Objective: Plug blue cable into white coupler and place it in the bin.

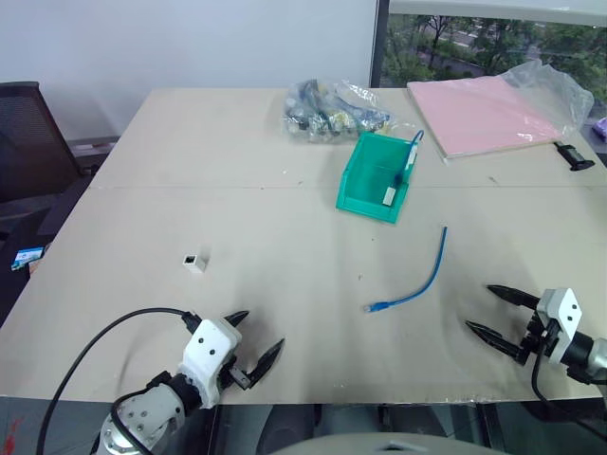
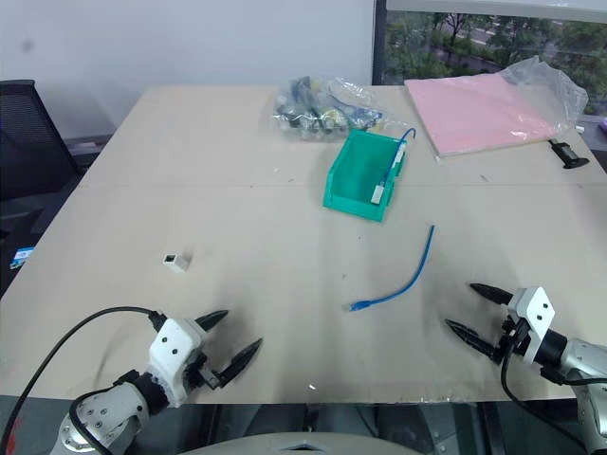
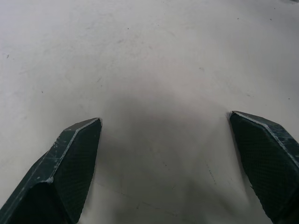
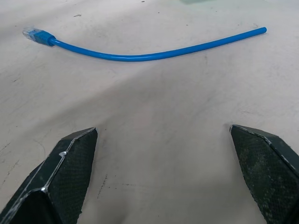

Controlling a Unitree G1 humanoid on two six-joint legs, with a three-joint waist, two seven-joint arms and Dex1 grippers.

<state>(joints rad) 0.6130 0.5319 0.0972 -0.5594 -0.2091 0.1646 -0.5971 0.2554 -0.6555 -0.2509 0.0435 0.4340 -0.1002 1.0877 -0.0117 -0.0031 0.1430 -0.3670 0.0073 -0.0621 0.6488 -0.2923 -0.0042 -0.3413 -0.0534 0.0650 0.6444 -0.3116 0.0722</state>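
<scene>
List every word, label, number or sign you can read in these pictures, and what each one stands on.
No text can be read.
White tag inside the bin: too small to read.
Small blue card off the table's left edge: printing too blurred to read.
White coupler, blue cable, pink packet: no lettering visible.
</scene>
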